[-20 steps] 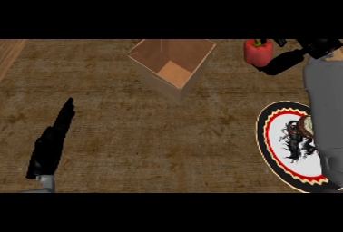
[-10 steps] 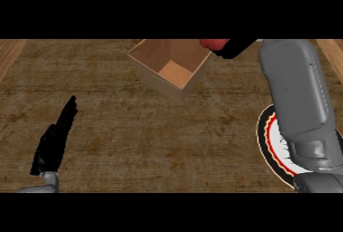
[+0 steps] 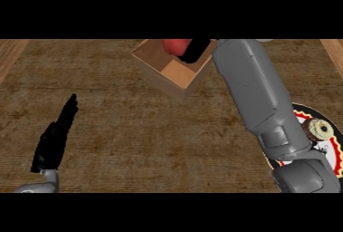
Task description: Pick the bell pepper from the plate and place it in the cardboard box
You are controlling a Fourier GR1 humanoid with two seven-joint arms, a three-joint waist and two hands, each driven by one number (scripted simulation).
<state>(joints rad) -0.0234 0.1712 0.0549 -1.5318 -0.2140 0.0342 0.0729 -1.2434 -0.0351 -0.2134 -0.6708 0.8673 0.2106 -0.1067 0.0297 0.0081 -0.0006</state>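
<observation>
The red bell pepper [image 3: 174, 45] is held over the open cardboard box [image 3: 175, 72] at the top middle of the counter. My right hand [image 3: 195, 50] is curled round the pepper, hiding its right side, and my grey right forearm runs down from it to the lower right. The patterned plate [image 3: 323, 136] lies at the right edge, half hidden by that forearm, with no pepper on it. My left hand [image 3: 55, 138] rests open at the lower left, fingers straight and pointing up.
The brown wooden counter [image 3: 147, 136] fills the view. Lighter wood strips [image 3: 12, 54] run along the far left and far right edges.
My right hand has carried the pepper leftward from the top right corner to above the box. The forearm swung left with it, uncovering more of the plate. The left hand stayed put.
</observation>
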